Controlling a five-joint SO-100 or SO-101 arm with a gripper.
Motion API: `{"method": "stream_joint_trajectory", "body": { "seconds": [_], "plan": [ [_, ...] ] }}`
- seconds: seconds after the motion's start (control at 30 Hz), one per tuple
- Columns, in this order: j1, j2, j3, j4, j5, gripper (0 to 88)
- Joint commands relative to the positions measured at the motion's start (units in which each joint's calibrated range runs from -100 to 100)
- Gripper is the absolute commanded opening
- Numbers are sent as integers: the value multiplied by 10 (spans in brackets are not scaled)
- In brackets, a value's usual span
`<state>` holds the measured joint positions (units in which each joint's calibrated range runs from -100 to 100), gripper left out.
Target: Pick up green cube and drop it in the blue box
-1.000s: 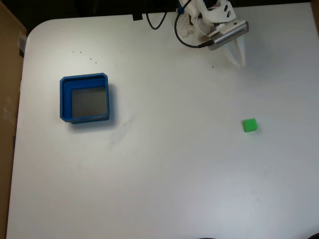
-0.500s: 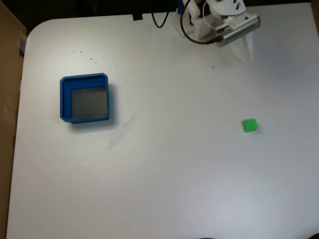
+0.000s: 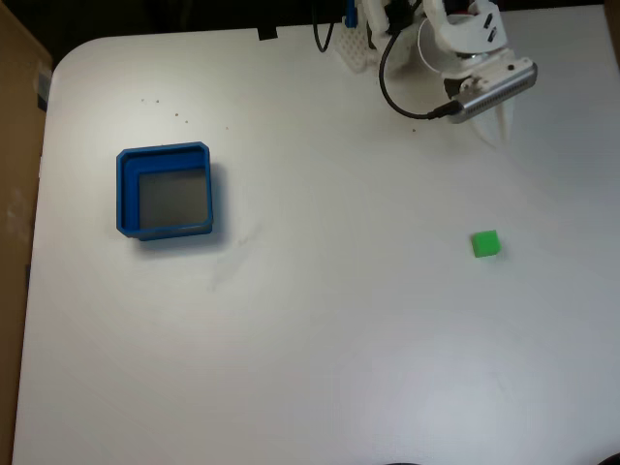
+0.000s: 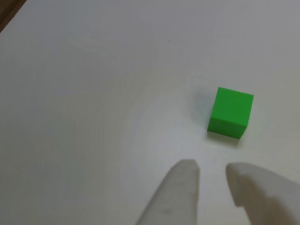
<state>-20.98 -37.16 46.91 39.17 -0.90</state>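
Observation:
The green cube [image 3: 485,243] lies alone on the white table, right of centre in the fixed view. The blue box [image 3: 163,152] stands far off at the left with nothing on its grey floor. My gripper [image 3: 502,129] hangs near the top right, well above the cube in that picture, its white fingers pointing down. In the other view the cube [image 4: 230,112] sits just ahead of the two white fingertips [image 4: 185,176] and slightly right of them. My gripper [image 4: 213,172] is open by a narrow gap and holds nothing.
A black cable [image 3: 395,92] loops beside the arm's base at the top edge. A brown panel [image 3: 15,194] borders the table's rounded left side. The white table [image 3: 310,339] stretches bare between cube and box.
The gripper has swung to the right and come down the fixed view, closer to the green cube. Cube and box have not moved.

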Motion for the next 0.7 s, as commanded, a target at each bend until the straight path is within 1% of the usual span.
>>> {"method": "stream_joint_trajectory", "body": {
  "seconds": [0.0, 0.2, 0.4, 0.67],
  "plan": [
    [-1, 33, -70, -15, -2, 103],
    [2, 139, -136, -15, -1, 118],
    [8, 201, -217, -13, -2, 123],
    [16, 213, -240, -7, -6, 222]
  ]
}}
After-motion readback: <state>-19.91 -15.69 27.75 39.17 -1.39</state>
